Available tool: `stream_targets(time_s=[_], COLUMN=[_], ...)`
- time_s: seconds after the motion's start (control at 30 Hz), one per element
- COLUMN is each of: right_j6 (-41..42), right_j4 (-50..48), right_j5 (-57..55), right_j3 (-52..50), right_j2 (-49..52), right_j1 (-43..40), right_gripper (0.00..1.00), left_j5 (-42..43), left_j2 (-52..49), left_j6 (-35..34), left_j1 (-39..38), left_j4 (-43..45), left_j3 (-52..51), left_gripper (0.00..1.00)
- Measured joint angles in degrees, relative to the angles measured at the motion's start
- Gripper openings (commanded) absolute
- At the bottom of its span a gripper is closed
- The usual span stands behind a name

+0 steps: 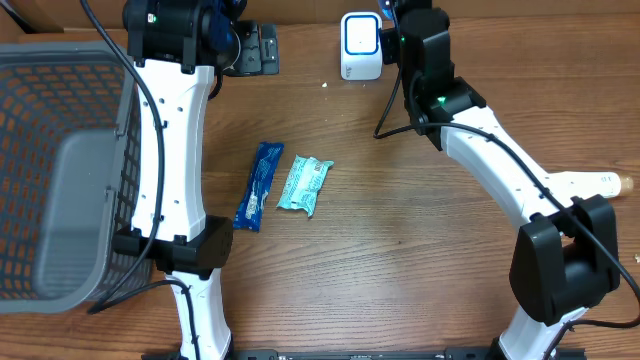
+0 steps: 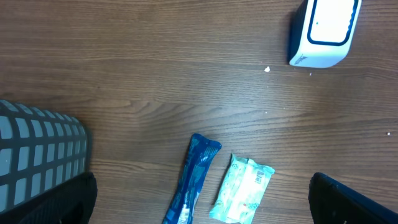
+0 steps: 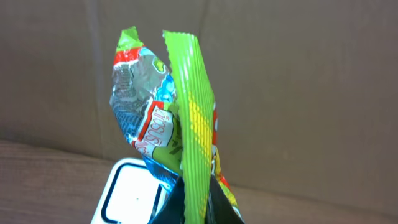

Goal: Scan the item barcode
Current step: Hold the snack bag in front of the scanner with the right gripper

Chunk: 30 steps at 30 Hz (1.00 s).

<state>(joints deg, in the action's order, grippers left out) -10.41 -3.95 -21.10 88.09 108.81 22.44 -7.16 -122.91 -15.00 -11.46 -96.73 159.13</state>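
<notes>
My right gripper [image 3: 198,205] is shut on the lower edge of a crinkled green, red and blue snack packet [image 3: 168,106], which stands upright above the fingers. Just below and to the left is the white barcode scanner [image 3: 130,196]. From overhead, the right gripper [image 1: 392,12] hovers at the scanner's [image 1: 360,45] right side and the packet is hidden. My left gripper [image 2: 202,208] is open, its dark fingertips [image 2: 62,199] wide apart high over the table. Under it lie a dark blue packet [image 2: 196,180] and a pale teal packet [image 2: 242,190].
A grey mesh basket [image 1: 60,150] fills the table's left side, and its corner [image 2: 37,155] shows in the left wrist view. The blue packet [image 1: 258,186] and teal packet [image 1: 304,184] lie side by side mid-table. A brown cardboard wall stands behind the scanner.
</notes>
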Motion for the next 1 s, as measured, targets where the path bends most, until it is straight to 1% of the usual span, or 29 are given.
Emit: stream_targets(time_s=[0.17,0.37,0.5,0.63,0.87,1.0], right_j6=[-5.4,-15.9,-21.8,-25.2,-27.4,-30.3], right_j4=[-5.1,-10.9,-12.5,-12.7,-14.8,-18.3], right_j5=[2.1,2.7,1.4,0.9,0.7,0.9], right_j3=[0.0,0.3,0.3,0.3,0.3,0.3], right_j2=[1.1,7.2,10.9,12.0,12.0,12.0], right_j1=[-0.3,-0.2,0.0,0.2,0.2,0.2], right_gripper=[0.04,0.04,0.04,0.04,0.04,0.04], left_j5=[0.0,0.0,0.0,0.0,0.0,0.0], left_j2=[0.0,0.0,0.0,0.0,0.0,0.0], left_j6=[0.0,0.0,0.0,0.0,0.0,0.0], left_j1=[0.0,0.0,0.0,0.0,0.0,0.0], left_j4=[0.0,0.0,0.0,0.0,0.0,0.0], left_j3=[0.0,0.0,0.0,0.0,0.0,0.0], left_gripper=[1.00,1.00,1.00,1.00,1.00,0.99])
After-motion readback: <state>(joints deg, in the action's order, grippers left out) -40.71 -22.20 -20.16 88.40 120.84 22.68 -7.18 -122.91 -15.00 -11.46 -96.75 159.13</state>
